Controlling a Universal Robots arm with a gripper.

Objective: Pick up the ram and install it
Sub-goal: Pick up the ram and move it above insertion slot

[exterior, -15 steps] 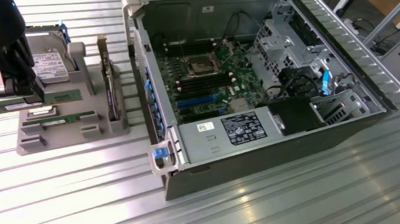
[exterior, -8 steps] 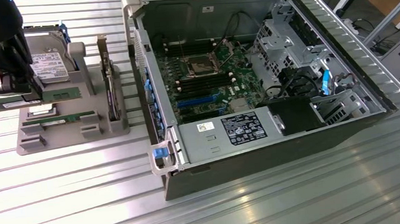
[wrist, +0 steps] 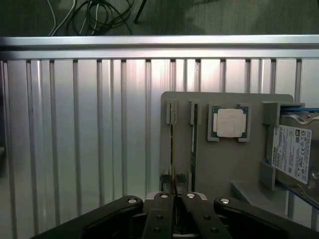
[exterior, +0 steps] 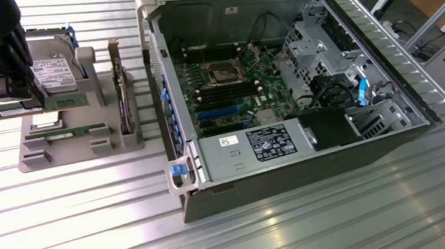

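Tool (wrist: 174, 196): nearest you, pressed together on the ram (wrist: 172, 149). It pinches the broad faces so the stick hangs on edge, as a slot would take it.
Ram: at the grey rack (wrist: 229, 164), toward the exterior view's left, apart from the case (exterior: 282, 85).
Clearance: you can tell that the ram sits clear of the rack.
Second stick (wrist: 194, 144): edge-on, chips unreadable.

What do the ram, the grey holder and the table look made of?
The ram: circuit-board laminate, going by its flat, matte green face. The grey holder: probably plastic, dull even grey without glare. The table: ribbed metal, likely aluminium, with bright streaky reflections.
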